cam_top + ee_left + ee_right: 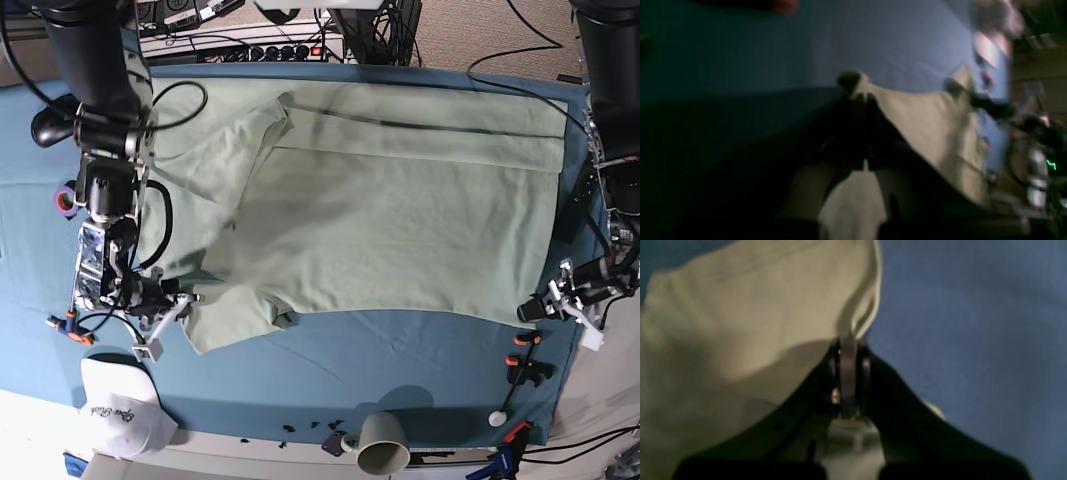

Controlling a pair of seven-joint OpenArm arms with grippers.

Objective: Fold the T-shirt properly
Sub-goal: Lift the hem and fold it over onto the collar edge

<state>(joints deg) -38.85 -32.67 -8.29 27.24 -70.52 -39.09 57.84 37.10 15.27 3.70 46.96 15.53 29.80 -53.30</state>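
Note:
The pale sage-green T-shirt lies spread across the blue table cloth, collar end at the left and hem at the right. My right gripper is at the shirt's near left corner. In the right wrist view it is shut on a pinched fold of the shirt. My left gripper is at the shirt's near right corner. In the blurred left wrist view it looks shut on a bunched edge of the shirt.
A white cap lies at the near left. A grey-green mug stands at the front edge. Orange-and-black clamps sit near the right front. A power strip and cables run along the back.

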